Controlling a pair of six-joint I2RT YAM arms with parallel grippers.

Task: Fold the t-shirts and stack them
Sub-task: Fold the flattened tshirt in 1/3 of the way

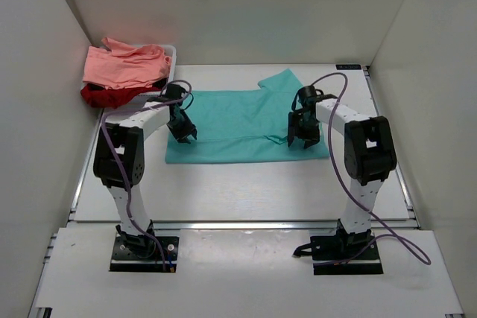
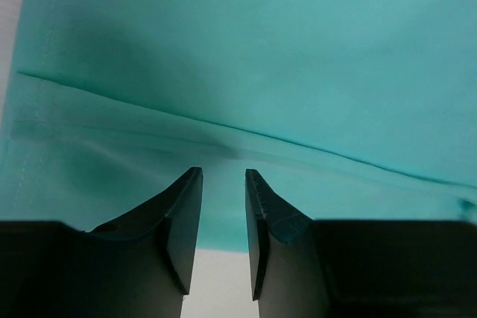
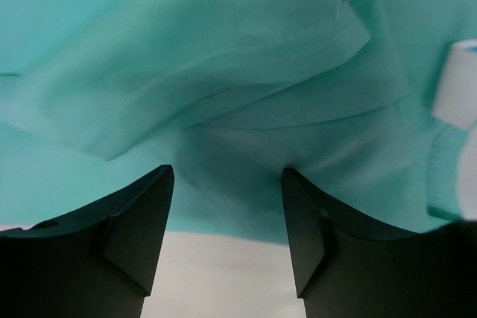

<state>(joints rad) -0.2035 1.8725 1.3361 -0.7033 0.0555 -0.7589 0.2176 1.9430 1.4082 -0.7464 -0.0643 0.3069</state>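
A teal t-shirt (image 1: 242, 126) lies spread on the white table, its far right corner folded over and one sleeve pointing to the back. My left gripper (image 1: 183, 134) hovers over the shirt's left part, jaws apart with nothing between them (image 2: 223, 178); a hem seam of the teal cloth (image 2: 246, 50) runs just ahead of the fingertips. My right gripper (image 1: 304, 138) stands open over the right part, above rumpled folds of teal cloth (image 3: 223, 72), also empty (image 3: 227, 173). A salmon pink t-shirt (image 1: 123, 65) lies bunched on a dark red t-shirt (image 1: 104, 96) at the back left.
The white basket (image 1: 168, 53) holding the pink and red shirts sits in the back left corner. White walls close in the table on the left, right and back. A white label (image 3: 462, 83) shows on the teal shirt at the right.
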